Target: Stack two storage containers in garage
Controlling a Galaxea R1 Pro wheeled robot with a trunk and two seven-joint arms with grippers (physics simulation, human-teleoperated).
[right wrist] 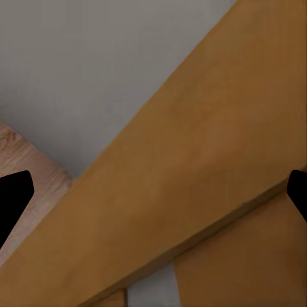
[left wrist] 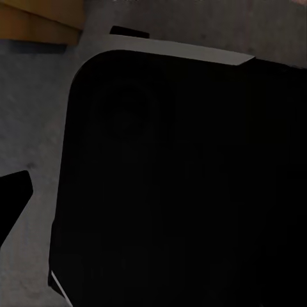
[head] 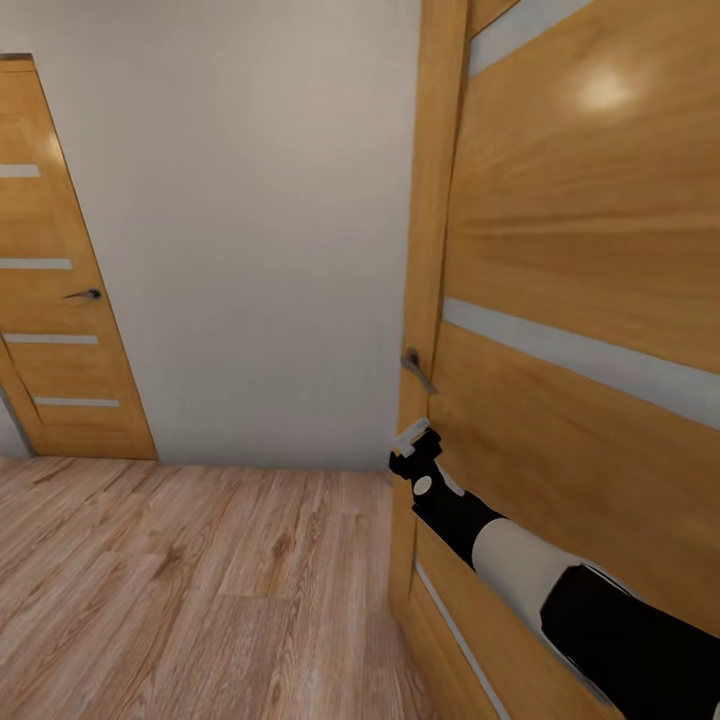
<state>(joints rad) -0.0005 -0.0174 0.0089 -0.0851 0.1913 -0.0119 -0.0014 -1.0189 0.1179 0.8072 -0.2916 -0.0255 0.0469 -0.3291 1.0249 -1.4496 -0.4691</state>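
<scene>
The two storage containers are out of view. My right gripper (head: 413,447) reaches forward at the edge of a light-wood door (head: 580,250) with frosted strips, just below its dark lever handle (head: 417,370). In the right wrist view this gripper (right wrist: 153,198) is open. Its black fingertips (right wrist: 13,198) stand far apart, with the door's wood (right wrist: 192,160) between them and nothing held. In the left wrist view one black fingertip (left wrist: 13,195) of the left gripper (left wrist: 153,192) sits far out to the side, beside a large black body (left wrist: 185,185).
The door close on my right stands at an angle beside its frame (head: 435,200). A second, similar door (head: 60,300) is at the far left in a plain white wall (head: 250,250). Light wood plank flooring (head: 200,580) stretches ahead. Grey mottled surface (left wrist: 32,115) shows beside the black body.
</scene>
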